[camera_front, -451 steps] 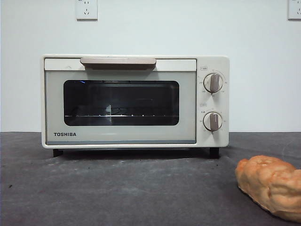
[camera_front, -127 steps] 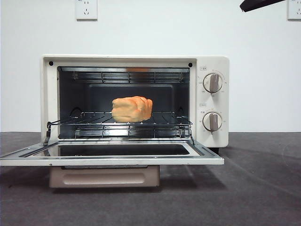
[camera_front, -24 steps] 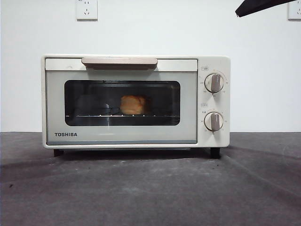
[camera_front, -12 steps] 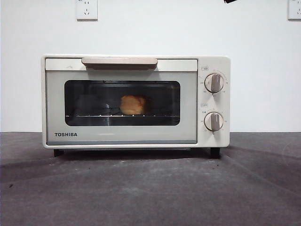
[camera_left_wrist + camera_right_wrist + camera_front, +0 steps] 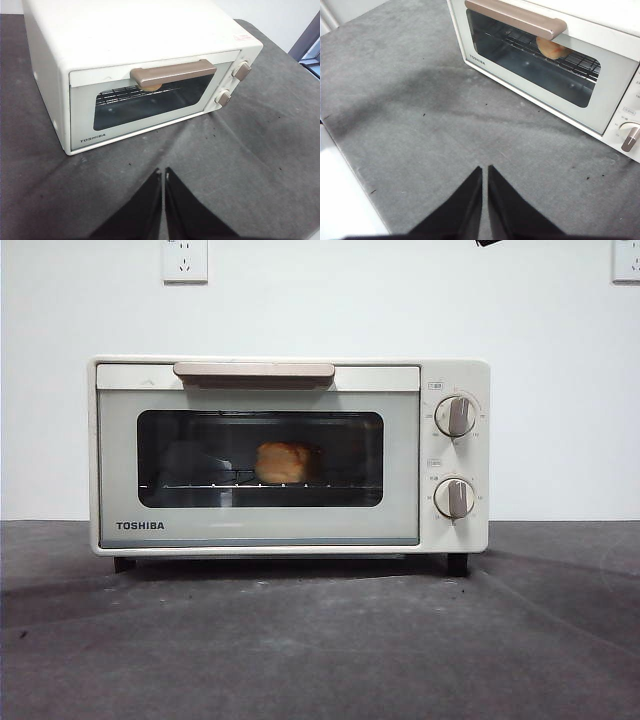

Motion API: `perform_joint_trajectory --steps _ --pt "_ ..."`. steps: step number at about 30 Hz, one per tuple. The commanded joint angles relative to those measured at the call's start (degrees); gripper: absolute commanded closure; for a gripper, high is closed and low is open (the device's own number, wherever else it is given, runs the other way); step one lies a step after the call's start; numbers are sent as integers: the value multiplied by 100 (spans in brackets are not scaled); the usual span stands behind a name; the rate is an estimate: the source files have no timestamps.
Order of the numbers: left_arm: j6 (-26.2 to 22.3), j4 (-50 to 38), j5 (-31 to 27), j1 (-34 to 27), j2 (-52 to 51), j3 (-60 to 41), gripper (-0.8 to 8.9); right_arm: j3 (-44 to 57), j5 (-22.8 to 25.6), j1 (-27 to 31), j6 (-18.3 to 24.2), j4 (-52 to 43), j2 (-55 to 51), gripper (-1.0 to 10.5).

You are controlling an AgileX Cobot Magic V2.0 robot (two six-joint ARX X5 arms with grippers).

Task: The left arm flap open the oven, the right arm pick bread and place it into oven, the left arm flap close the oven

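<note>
The cream-white Toshiba oven (image 5: 288,455) stands on the dark table with its door shut. It also shows in the left wrist view (image 5: 135,65) and the right wrist view (image 5: 545,65). The golden bread (image 5: 284,462) lies on the rack inside, seen through the glass; part of it shows under the handle in the right wrist view (image 5: 553,49). My left gripper (image 5: 163,172) is shut and empty, held above the cloth in front of the oven. My right gripper (image 5: 485,170) is shut and empty, also back from the oven. A black tip (image 5: 488,242) shows at the front view's top edge.
The oven's beige bar handle (image 5: 254,370) runs along the door's top, with two round knobs (image 5: 456,416) at the right. Grey cloth (image 5: 320,640) covers the table in front. The table's edge (image 5: 350,195) shows in the right wrist view. Wall sockets (image 5: 184,260) are behind.
Since 5.2 s ago the oven door has gone from open to shut with the bread inside. In the last second the black arm tip at the top right has withdrawn almost out of view.
</note>
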State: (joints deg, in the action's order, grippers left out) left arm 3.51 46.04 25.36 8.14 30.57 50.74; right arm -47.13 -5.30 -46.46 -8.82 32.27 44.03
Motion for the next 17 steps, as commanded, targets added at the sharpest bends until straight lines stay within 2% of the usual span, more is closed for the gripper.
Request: perform_joint_trajectory --steps 1,12,15,17 --pt "-96 -81 -9 13 4 98 797 -52 24 -57 -11 -57 44 933" --pt "-138 -79 -9 13 -17 96 797 -52 24 -57 -11 -57 44 933" --pt "-734 -254 -13 -33 -186 87 797 -52 24 -57 -11 -57 44 933" --pt "-1060 -802 -15 -129 -348 -22 797 -52 24 -57 -11 -57 44 933"
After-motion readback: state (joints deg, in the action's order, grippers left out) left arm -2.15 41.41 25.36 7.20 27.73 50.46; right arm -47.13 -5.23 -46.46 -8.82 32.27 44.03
